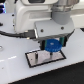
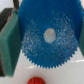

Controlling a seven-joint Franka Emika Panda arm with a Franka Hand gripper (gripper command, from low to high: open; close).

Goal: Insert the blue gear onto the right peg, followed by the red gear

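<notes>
The blue gear (image 1: 53, 47) hangs just above the right part of the grey, black-bordered plate (image 1: 41, 59), held edge-on between my fingers. My gripper (image 1: 55, 44) is shut on it. In the wrist view the blue gear (image 2: 47, 37) fills most of the picture, its toothed rim and centre hole facing the camera, with a green finger pad (image 2: 8, 44) pressed against its side. The red gear (image 2: 35, 80) lies on the white surface beyond the blue gear; the exterior view does not show it. The right peg is visible just below the blue gear.
The arm's large white body (image 1: 37, 17) fills the upper half of the exterior view and overhangs the plate. White tabletop (image 1: 15, 67) surrounds the plate, with a dark area in the lower-right foreground.
</notes>
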